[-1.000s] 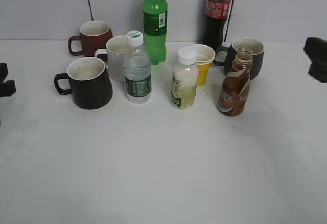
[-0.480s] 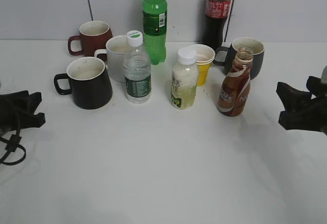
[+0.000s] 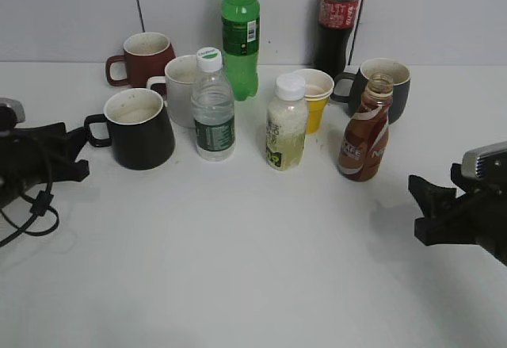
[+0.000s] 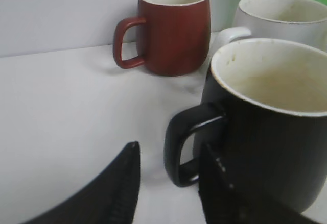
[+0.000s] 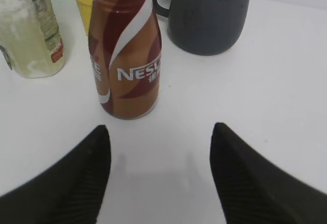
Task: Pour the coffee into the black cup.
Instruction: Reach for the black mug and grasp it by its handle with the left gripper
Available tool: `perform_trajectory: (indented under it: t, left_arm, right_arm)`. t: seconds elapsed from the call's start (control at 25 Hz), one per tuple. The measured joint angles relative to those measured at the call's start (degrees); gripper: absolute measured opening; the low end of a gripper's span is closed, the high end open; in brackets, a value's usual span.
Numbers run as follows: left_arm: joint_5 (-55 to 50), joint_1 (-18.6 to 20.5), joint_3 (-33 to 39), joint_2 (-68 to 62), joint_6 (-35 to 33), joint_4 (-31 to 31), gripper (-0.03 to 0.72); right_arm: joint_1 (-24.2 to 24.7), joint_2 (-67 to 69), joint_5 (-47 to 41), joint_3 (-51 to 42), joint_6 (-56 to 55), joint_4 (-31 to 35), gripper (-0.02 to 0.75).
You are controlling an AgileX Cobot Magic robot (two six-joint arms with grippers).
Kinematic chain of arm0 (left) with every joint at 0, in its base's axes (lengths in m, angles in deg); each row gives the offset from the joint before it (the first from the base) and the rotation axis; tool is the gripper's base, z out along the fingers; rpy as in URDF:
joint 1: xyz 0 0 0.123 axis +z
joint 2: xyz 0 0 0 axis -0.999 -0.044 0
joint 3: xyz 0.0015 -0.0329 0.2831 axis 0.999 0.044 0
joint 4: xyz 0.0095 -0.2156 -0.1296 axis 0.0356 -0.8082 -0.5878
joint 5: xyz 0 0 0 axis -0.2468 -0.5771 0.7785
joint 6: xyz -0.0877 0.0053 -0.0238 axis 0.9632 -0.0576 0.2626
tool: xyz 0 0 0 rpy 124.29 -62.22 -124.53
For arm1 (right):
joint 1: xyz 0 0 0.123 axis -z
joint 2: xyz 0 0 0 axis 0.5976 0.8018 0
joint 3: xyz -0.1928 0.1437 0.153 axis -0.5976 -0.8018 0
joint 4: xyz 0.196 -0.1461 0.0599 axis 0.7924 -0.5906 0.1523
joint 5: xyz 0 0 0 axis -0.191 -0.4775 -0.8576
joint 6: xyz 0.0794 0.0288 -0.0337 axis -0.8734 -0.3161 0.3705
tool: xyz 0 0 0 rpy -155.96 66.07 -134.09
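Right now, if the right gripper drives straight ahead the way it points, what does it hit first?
Most likely the small curvy brown coffee bottle. The right gripper is open, and the bottle stands ahead, slightly left of centre between its fingers. The dark grey mug sits further back to the right. Depth is hard to judge.

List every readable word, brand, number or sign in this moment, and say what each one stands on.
"NES", with the following letters curving out of sight: on the brown label of the coffee bottle in the right wrist view.
Red label on the cola bottle: white lettering, too blurred to read.
Labels on the green bottle, the water bottle and the pale drink bottle: too small to read.
The mugs show no text.
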Motion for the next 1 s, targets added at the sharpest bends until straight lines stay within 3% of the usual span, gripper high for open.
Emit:
perform_trajectory:
  t: [1.0]
  left_arm:
    - [-0.13,0.00,-19.52,-14.52,0.00,1.47,0.314]
  right_arm:
    - [0.00,0.35,0.19,1.39,-0.08,-1.39,0.461]
